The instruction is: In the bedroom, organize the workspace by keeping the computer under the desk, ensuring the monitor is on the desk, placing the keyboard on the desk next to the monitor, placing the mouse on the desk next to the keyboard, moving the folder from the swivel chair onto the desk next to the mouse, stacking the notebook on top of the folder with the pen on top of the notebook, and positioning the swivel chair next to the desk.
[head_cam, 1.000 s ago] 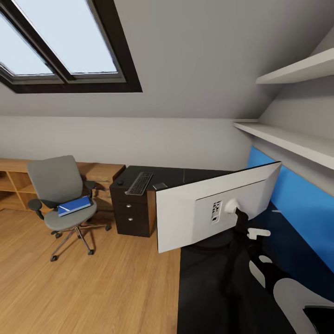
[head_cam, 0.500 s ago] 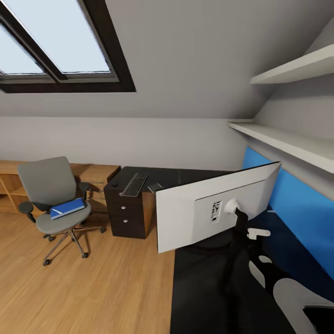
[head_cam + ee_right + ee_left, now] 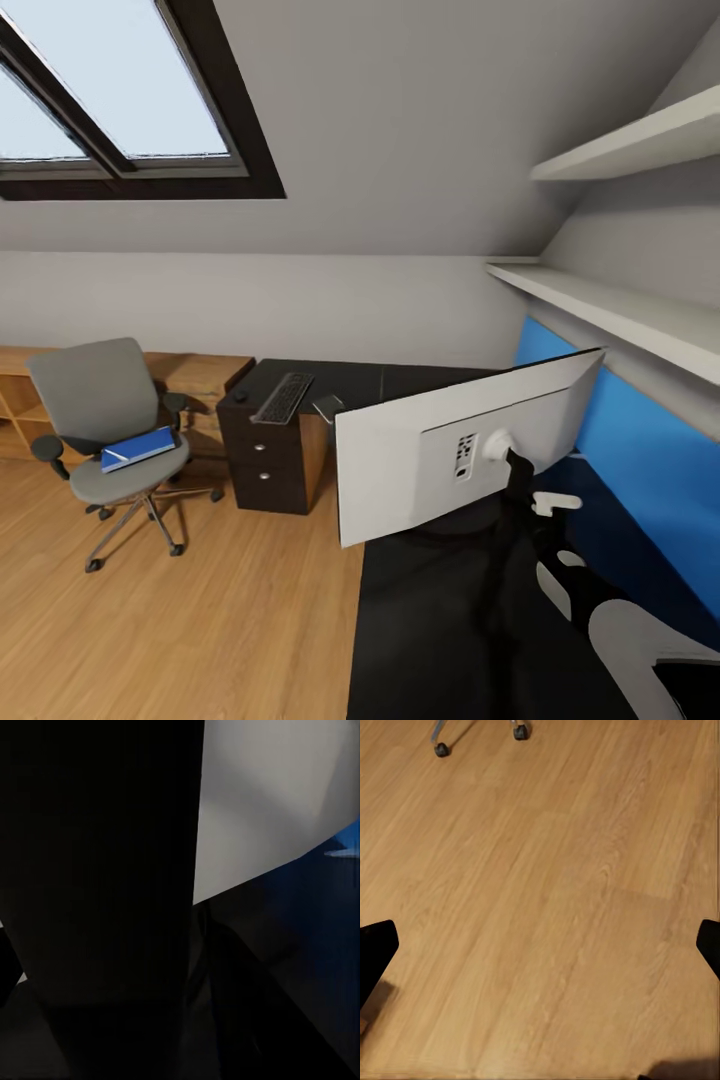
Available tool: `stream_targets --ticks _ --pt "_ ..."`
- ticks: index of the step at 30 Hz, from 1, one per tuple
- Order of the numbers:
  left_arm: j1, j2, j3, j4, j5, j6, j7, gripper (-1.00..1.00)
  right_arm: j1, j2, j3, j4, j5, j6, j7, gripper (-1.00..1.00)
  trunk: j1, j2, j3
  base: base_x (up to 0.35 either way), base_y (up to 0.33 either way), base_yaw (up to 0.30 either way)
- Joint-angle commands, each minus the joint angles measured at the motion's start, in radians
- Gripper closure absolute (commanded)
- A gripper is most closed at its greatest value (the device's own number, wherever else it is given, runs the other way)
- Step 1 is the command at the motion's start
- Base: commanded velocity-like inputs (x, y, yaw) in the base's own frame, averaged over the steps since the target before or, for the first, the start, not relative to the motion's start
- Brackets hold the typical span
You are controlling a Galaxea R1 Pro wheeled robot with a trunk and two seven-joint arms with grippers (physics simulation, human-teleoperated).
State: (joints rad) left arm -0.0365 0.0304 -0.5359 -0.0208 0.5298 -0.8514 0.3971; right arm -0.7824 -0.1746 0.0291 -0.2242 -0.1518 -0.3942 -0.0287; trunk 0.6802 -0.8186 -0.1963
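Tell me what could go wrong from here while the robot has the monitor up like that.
1. The monitor hangs tilted, part of it out past the desk edge over the floor; a slip could drop it.
2. Its wide white back hides part of the desk surface, so setting it down is partly blind.
3. The keyboard and mouse lie on the far desk wing; swinging the monitor that way could knock them.

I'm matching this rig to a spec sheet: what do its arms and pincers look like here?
The right arm has rounded glossy white shell sections over black joints, with no cables or markings that I can make out. The left pincer has two plain black fingertips, blunt and unmarked. The right wrist view is too dark to add more.
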Motion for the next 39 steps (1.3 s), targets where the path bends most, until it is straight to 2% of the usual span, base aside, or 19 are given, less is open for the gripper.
stream_targets --ticks 1,14,24,29,39 --pt "0.000 0.000 -0.008 -0.001 0.004 -0.001 0.006 -1.00 -0.001 0.000 -0.002 -0.001 -0.012 -0.004 -0.002 1.00 0.000 -0.001 -0.001 -0.094 -0.261 0.000" --pt "0.000 0.001 -0.006 -0.001 0.004 -0.002 0.006 -1.00 -0.001 0.000 -0.003 -0.001 -0.012 -0.002 -0.002 1.00 0.000 -0.001 -0.001 -0.080 -0.103 0.000" --pt "0.000 0.002 -0.006 -0.001 0.006 -0.002 0.006 -1.00 -0.001 0.000 -0.002 -0.001 -0.012 -0.002 -0.002 1.00 0.000 -0.001 -0.001 -0.029 -0.011 0.000" --pt "0.000 0.001 -0.006 -0.001 0.030 -0.002 0.006 -1.00 -0.001 0.000 -0.002 0.000 -0.012 -0.002 -0.001 1.00 0.000 -0.001 -0.001 0.017 -0.018 0.000" --pt "0.000 0.002 -0.006 -0.001 0.032 -0.002 0.006 -1.00 -0.001 0.000 -0.002 0.000 -0.012 -0.002 -0.001 1.00 0.000 -0.001 -0.001 0.022 -0.022 0.000"
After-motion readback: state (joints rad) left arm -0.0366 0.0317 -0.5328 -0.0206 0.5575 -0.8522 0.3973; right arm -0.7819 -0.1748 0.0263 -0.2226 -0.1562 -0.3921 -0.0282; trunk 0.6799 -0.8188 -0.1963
